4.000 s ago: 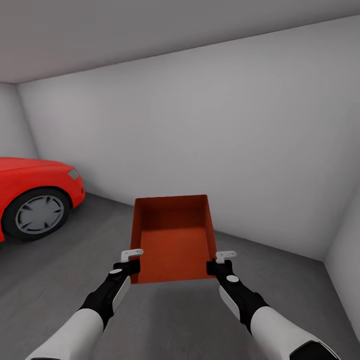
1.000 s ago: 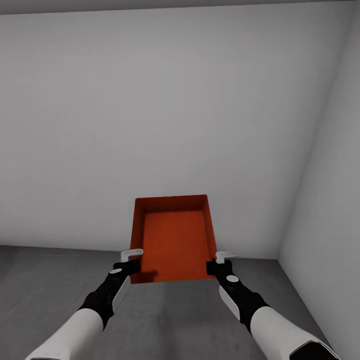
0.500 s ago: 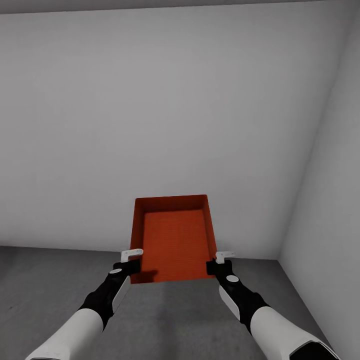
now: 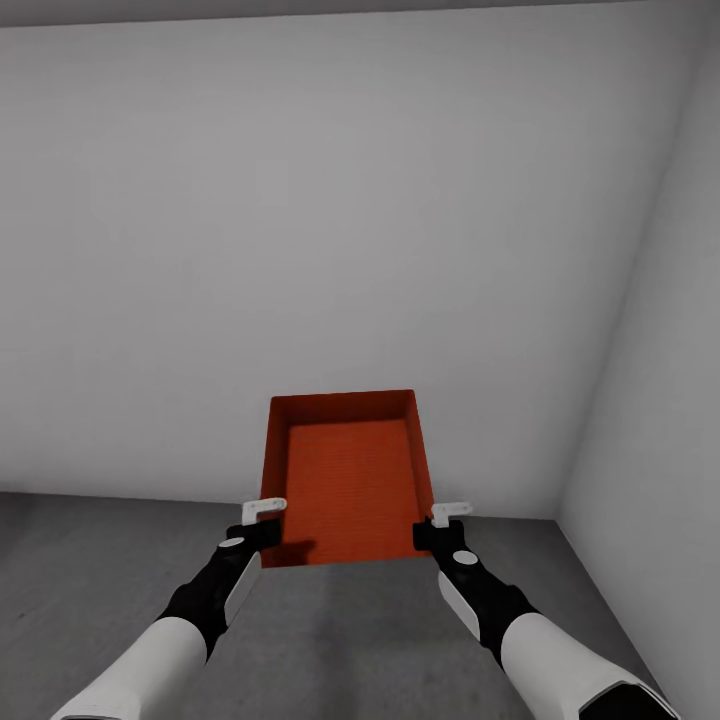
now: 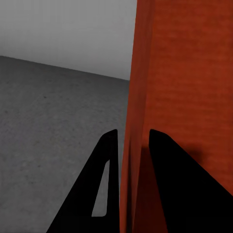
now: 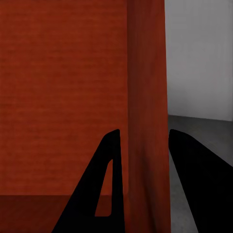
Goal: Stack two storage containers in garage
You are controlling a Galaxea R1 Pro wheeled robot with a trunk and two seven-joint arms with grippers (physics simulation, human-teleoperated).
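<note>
Before the white wall (image 4: pixel 330 230), in the head view, the container (image 4: pixel 348 480) hangs above the grey floor (image 4: pixel 90 560), left gripper (image 4: pixel 263 512) and right gripper (image 4: pixel 446 514) grasping its near corners. Left wrist: dark fingers (image 5: pixel 170 179) straddle the container's wall (image 5: pixel 138 97). Right wrist: fingers (image 6: pixel 104 184) pinch the opposite wall (image 6: pixel 148 97) likewise.

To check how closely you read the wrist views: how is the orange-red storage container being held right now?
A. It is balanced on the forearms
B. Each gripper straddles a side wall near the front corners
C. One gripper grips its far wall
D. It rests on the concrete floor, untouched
B: the left gripper and right gripper each have one finger inside and one outside a side wall of the storage container, carried above the floor.
</note>
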